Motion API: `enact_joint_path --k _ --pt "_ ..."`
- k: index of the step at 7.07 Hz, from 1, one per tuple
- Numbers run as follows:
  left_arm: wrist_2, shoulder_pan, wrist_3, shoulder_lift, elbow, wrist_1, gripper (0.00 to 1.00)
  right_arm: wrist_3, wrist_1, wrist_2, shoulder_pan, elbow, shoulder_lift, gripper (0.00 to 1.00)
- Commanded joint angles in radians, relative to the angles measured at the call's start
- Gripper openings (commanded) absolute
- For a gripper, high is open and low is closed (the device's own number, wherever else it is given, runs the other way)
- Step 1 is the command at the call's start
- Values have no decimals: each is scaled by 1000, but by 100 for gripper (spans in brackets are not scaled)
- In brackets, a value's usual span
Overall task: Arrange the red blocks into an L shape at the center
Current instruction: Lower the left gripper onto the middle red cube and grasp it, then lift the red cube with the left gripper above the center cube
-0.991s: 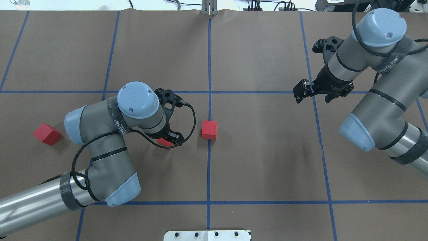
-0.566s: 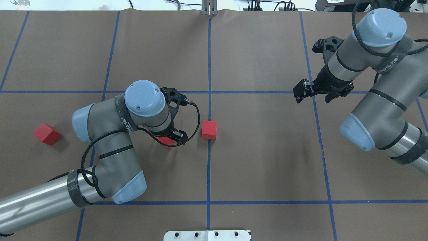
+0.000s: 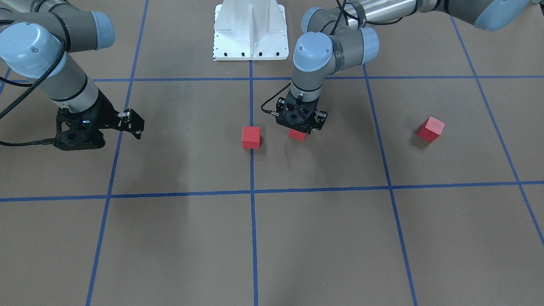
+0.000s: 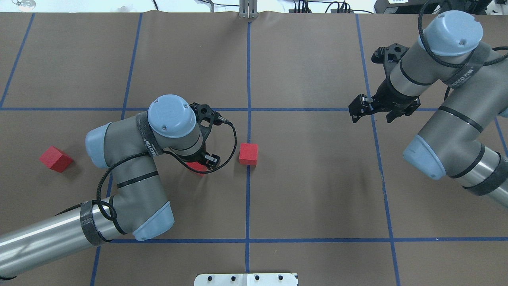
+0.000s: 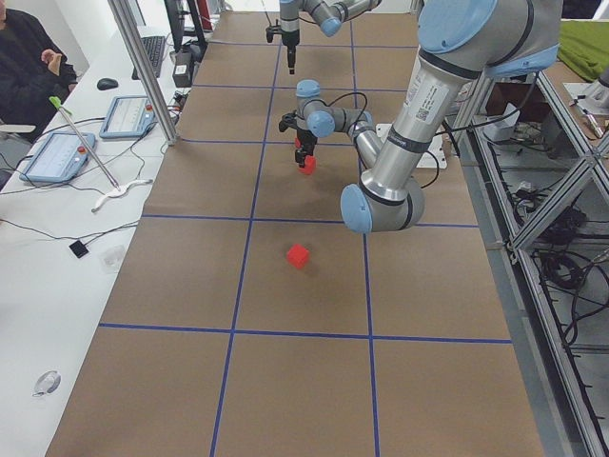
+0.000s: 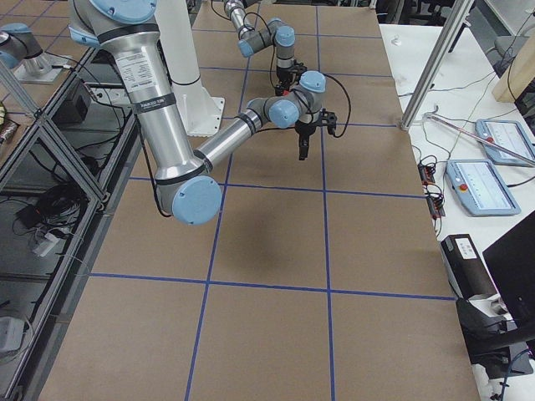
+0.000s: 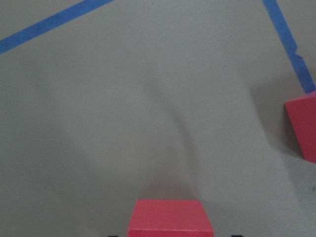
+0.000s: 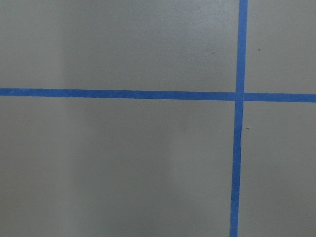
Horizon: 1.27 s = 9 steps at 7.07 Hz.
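**Left gripper closes on a red block just short of the middle line**

Closest in, on my left wrist camera, the block to be gripped sits at the bottom edge. My left gripper point(image 4: 200, 163) is closing on it, near the centre block point(image 4: 248, 153) with a gap between them. The centre block straddles the middle blue line point(image 4: 248, 71) at the center point(image 4: 274, 171). The third block point(image 4: 55, 159) lies well apart on my left side. Farthest out, my right gripper point(image 4: 356, 109) hangs by a grid crossing point(image 8: 239, 95); its fingers are apart.

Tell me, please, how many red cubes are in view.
3 red cubes: one on the middle blue line, one between the left pincer's open fingers beside it, one far out toward the robot's left.
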Motion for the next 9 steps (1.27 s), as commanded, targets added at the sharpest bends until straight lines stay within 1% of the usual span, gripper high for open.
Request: enact_joint_path --k 1,2,3,4,5,6,8,9 --pt "-3 -6 -2 0 -11 3 0 -1 0 0 0 0 -1 100" --pt "-11 -18 -2 -2 -21 7 0 -2 0 0 0 0 -1 100" --pt "-17 -49 -2 -14 -47 39 0 0 0 0 0 0 -2 100" --pt "-26 -67 -3 -47 -43 78 0 0 0 0 0 0 -1 100" --pt "-26 -68 -20 -69 -23 81 0 -1 0 0 1 3 -1 100" --pt "-26 -74 -23 -101 12 82 0 -2 0 2 6 6 -2 100" --pt "-25 -75 -86 -251 191 70 0 -2 0 3 20 12 -24 100" --pt "-25 -77 -91 -290 240 64 0 -5 0 3 32 12 -28 100"
